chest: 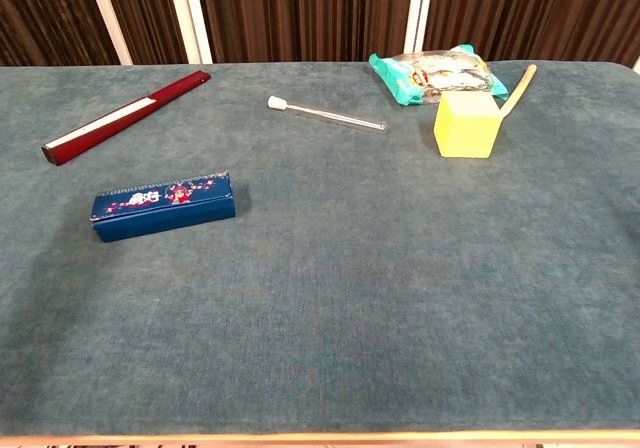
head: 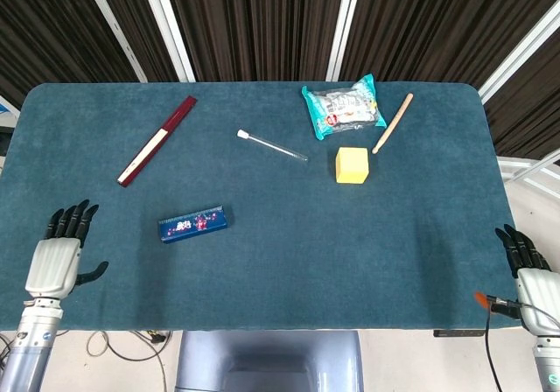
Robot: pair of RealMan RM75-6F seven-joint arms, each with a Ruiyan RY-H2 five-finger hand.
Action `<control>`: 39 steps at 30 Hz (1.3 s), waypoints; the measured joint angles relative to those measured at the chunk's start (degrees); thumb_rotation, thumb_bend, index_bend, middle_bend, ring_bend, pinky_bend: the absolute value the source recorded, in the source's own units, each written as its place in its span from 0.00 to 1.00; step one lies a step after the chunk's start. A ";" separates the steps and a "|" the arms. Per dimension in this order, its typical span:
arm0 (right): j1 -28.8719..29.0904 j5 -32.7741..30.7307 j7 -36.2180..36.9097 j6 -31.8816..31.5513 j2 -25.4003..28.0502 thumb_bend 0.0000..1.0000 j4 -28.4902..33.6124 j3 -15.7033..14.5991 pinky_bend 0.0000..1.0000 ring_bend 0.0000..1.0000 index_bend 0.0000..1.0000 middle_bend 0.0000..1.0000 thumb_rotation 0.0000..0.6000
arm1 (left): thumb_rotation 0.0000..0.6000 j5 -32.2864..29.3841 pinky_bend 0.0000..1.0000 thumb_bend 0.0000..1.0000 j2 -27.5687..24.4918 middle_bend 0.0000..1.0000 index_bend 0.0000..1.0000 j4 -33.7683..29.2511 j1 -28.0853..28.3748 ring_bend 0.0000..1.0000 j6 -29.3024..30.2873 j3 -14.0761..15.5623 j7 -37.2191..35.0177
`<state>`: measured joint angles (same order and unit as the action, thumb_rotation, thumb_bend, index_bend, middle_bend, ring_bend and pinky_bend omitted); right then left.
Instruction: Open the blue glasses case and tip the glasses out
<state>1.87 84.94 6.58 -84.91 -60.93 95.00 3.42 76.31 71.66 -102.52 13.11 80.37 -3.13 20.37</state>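
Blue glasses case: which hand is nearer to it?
Left. The left hand hovers some way from the blue glasses case, at the table's near left edge; the right hand is far across, at the right edge.

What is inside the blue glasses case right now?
Cannot be seen: the blue glasses case lies shut on the table, lid down, so its contents are hidden. Neither hand touches it.

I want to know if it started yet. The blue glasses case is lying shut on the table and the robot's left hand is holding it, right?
Not quite. The blue glasses case does lie shut on the table, but the left hand isn't holding it. The head view shows that hand apart from it, fingers spread, holding nothing.
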 measured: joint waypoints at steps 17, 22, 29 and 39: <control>0.25 -0.76 0.85 0.81 0.20 0.18 0.12 0.20 0.19 0.00 0.00 0.00 1.00 | 1.00 -6.49 0.01 0.17 11.24 0.00 0.00 3.56 7.66 0.00 -7.06 -4.24 12.43; 0.25 -0.87 0.94 0.84 0.24 0.18 0.11 0.25 0.19 0.00 0.00 0.00 1.00 | 1.00 -9.76 0.01 0.17 16.37 0.00 0.00 7.03 10.51 0.00 -9.27 -5.87 15.37; 0.28 -0.99 1.06 0.92 0.27 0.18 0.12 0.31 0.19 0.00 0.00 0.00 1.00 | 1.00 -13.33 0.01 0.17 22.16 0.00 0.00 12.39 13.87 0.00 -11.73 -7.36 18.39; 0.29 -1.24 1.08 1.04 0.27 0.18 0.22 0.37 0.19 0.00 0.00 0.00 1.00 | 1.00 -16.32 0.01 0.22 26.18 0.00 0.00 18.16 16.44 0.00 -13.62 -8.05 20.23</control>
<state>2.17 83.70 7.67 -83.87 -60.66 95.22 3.79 59.99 97.84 -84.35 29.55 66.75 -11.18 40.59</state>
